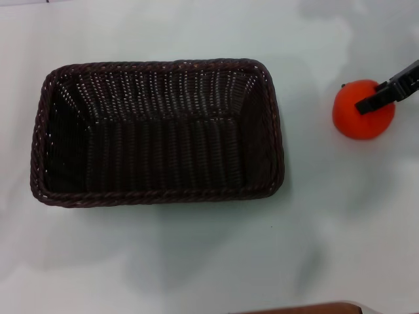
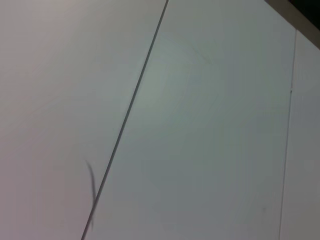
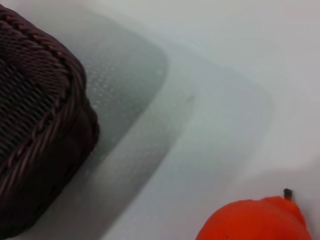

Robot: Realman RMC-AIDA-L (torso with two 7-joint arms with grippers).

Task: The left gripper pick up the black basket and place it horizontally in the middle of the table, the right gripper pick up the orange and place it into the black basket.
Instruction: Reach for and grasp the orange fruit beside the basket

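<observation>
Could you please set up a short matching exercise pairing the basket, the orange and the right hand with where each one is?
Things:
1. black basket
2. orange
3. right hand

Places:
A. over the orange's top, reaching in from the right edge
B. lying lengthwise mid-table, empty
C. on the table, right of the basket

Pairs: 1-B, 2-C, 3-A

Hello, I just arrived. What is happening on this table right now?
The black basket lies lengthwise across the middle of the table, empty, and no arm touches it. The left gripper is out of sight. The right gripper reaches in from the right side and sits over the orange, which rests on the table to the right of the basket, apart from it.
</observation>
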